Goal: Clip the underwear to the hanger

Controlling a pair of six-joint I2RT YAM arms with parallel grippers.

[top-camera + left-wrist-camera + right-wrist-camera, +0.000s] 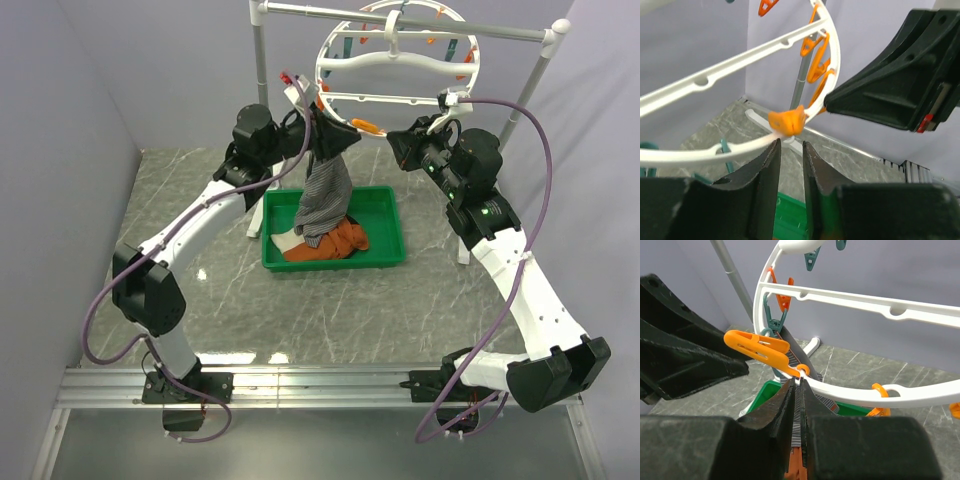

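Observation:
The white ring hanger (395, 60) hangs from the tube rack. The grey striped underwear (325, 195) hangs from its lower rim down into the green bin (385, 258). In the right wrist view, its dark waistband (790, 347) runs up toward a teal clothespin (774, 322). My right gripper (798, 381) is shut at the lower rim, just under an orange clothespin (757, 346) on the ring (850, 300). My left gripper (791, 145) is open a little and empty, just below the ring (740, 65) and an orange clothespin (787, 121).
An orange-rust garment (335, 245) and a white cloth (285, 240) lie in the bin. The white-and-grey tube rack (400, 17) stands at the back. The two grippers (312, 108) (392, 137) are close together under the ring. Grey walls stand on both sides.

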